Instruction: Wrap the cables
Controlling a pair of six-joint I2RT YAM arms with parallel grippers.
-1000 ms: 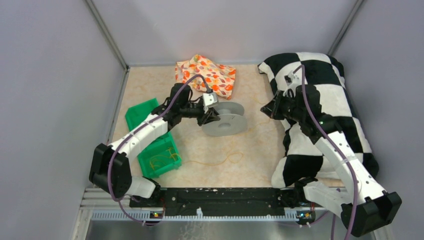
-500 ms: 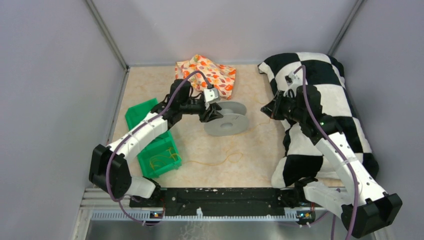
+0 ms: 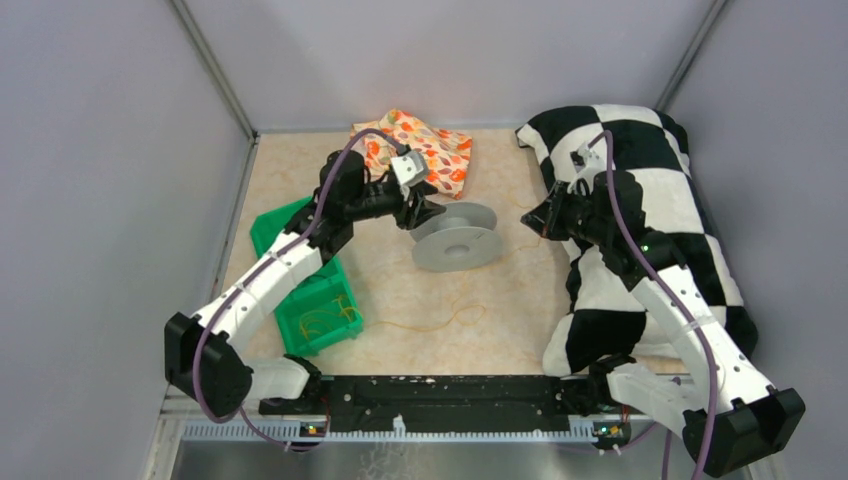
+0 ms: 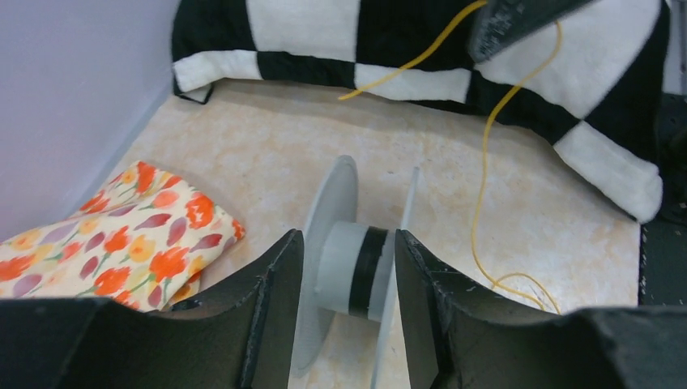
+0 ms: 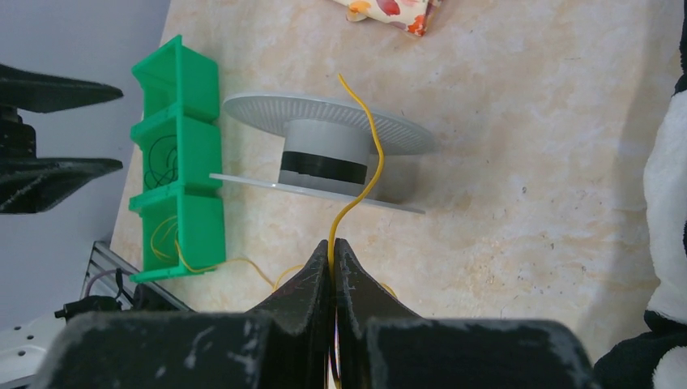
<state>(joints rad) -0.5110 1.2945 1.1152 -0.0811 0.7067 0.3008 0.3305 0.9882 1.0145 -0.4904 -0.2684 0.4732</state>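
Note:
A grey plastic spool point(image 3: 458, 237) lies on its side on the beige table. My left gripper point(image 3: 424, 211) hovers just left of it, open, its fingers point(image 4: 275, 284) framing the spool's hub point(image 4: 348, 267) without touching. My right gripper point(image 3: 545, 218) is shut on a thin yellow cable point(image 5: 369, 162), which rises from the fingertips point(image 5: 334, 243) toward the spool point(image 5: 324, 154). More of the cable point(image 3: 440, 322) loops across the table in front of the spool, and in the left wrist view the cable point(image 4: 484, 178) runs down from the right gripper.
A green compartment bin point(image 3: 310, 300) holding coiled yellow wires stands at the left. A floral cloth point(image 3: 420, 150) lies at the back. A black-and-white checkered pillow point(image 3: 650, 210) fills the right side, under the right arm. Grey walls enclose the table.
My left gripper has opened, let go of the spool and risen. The right gripper has stayed put, still shut on the cable.

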